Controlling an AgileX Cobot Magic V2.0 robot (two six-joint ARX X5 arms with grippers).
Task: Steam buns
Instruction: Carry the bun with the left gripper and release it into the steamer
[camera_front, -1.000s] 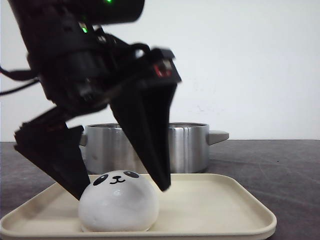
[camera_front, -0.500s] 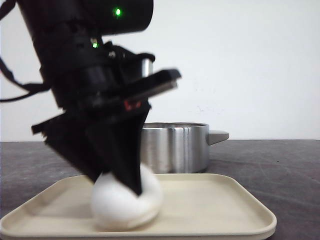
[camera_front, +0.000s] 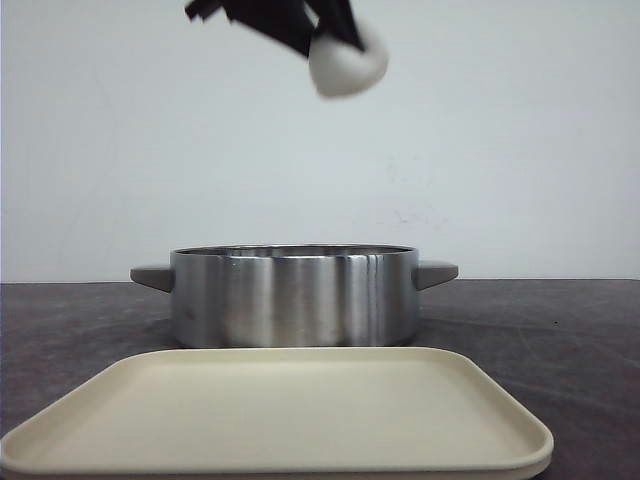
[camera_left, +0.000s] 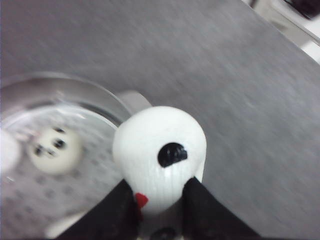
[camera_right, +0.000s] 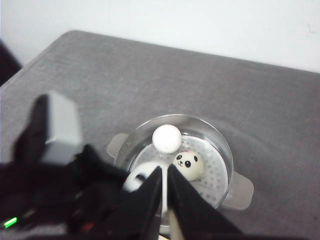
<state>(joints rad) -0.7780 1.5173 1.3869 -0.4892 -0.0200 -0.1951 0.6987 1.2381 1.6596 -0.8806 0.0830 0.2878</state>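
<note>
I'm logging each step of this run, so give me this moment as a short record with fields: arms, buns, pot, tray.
left gripper: shut on a bun, held high above the pot
right gripper: jaws nearly together, holding nothing, above the pot
buns in pot: two seen from the right wrist, one face-up, one plain white
pot: steel, two handles, perforated floor, behind the tray
tray: cream, nothing on it
</note>
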